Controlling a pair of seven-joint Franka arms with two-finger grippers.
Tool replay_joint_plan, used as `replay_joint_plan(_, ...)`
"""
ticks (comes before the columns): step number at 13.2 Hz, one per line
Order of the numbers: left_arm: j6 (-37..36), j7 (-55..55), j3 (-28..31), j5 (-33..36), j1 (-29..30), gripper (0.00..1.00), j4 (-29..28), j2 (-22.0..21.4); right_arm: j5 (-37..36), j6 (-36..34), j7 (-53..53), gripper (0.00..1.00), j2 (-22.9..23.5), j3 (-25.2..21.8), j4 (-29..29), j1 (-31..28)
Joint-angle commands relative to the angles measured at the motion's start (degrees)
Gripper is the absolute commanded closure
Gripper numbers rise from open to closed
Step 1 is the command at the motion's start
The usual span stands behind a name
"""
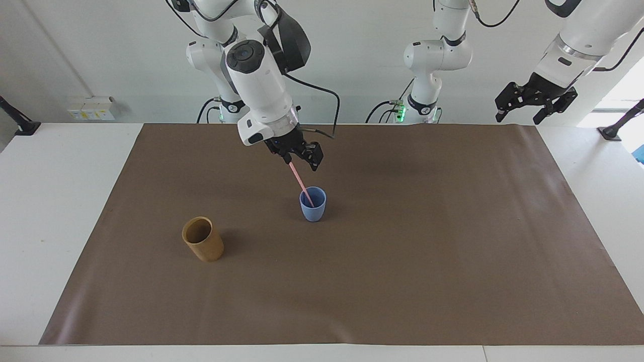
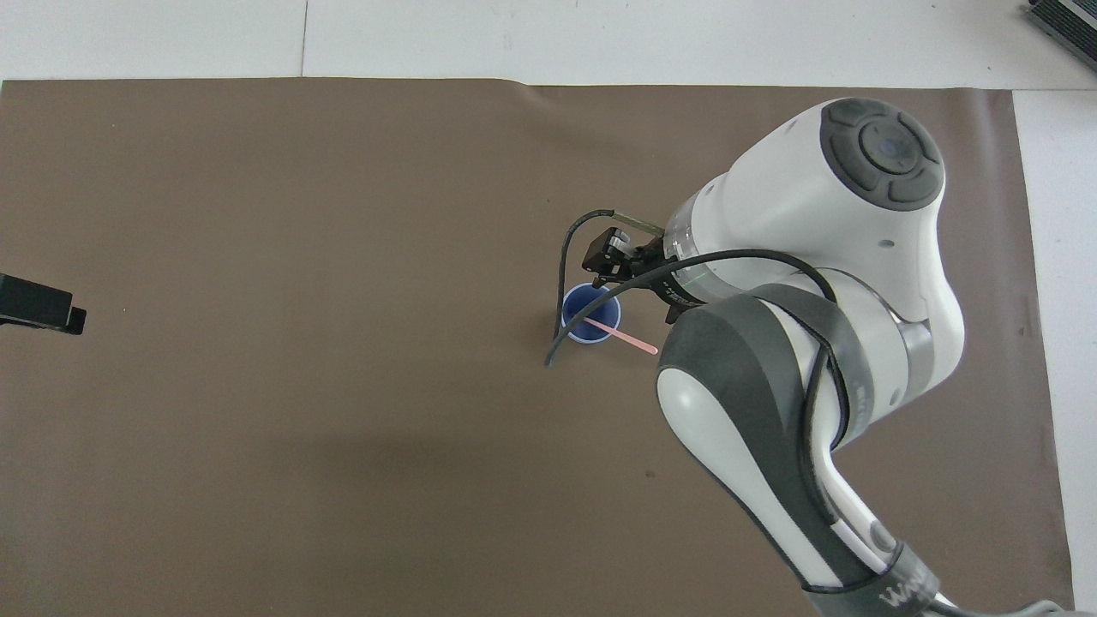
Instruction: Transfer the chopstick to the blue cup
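The light-blue cup stands upright near the middle of the brown mat; it also shows in the overhead view. The pale pink chopstick rests with its lower end inside the cup. It leans against the rim, tilted toward the right arm's end of the table, as the overhead view shows. My right gripper hangs open just above the cup, with the stick's upper end close beside one finger. My left gripper waits open, high over the left arm's end of the table.
A tan-brown cylindrical cup stands on the mat, toward the right arm's end and farther from the robots than the blue cup. The right arm hides it in the overhead view. The left gripper's tip shows there.
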Motion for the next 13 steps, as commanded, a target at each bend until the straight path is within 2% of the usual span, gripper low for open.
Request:
replay_joint_plan(1, -0.37, -0.02, -0.19, 1.00, 0.30, 0.00, -1.39, -1.44, -3.27, -0.17, -8.62, 0.00, -3.84, 0.17, -0.88, -5.67)
replay_joint_plan(5, -0.37, -0.02, -0.19, 0.92, 0.30, 0.00, -1.39, -1.44, -7.04, -1.39, -23.48, 0.00, -9.99, 0.09, -3.96, -14.38)
replay_joint_plan(8, -0.37, -0.02, -0.28, 1.00, 0.30, 0.00, -1.39, -1.44, -7.92, -4.99, -32.27, 0.00, -11.41, -0.18, -2.48, -19.57)
replay_joint_plan(12, -0.37, -0.02, -0.19, 1.00, 0.30, 0.00, -1.39, -1.44, -13.10, -13.51, -34.06, 0.00, -10.80, 0.35, 2.79, -20.55)
replay_joint_plan(13, -0.37, -0.02, -0.19, 1.00, 0.30, 0.00, -1.39, -1.44, -12.33, -16.05, -34.14, 0.00, -11.06, 0.09, 3.67, -20.55)
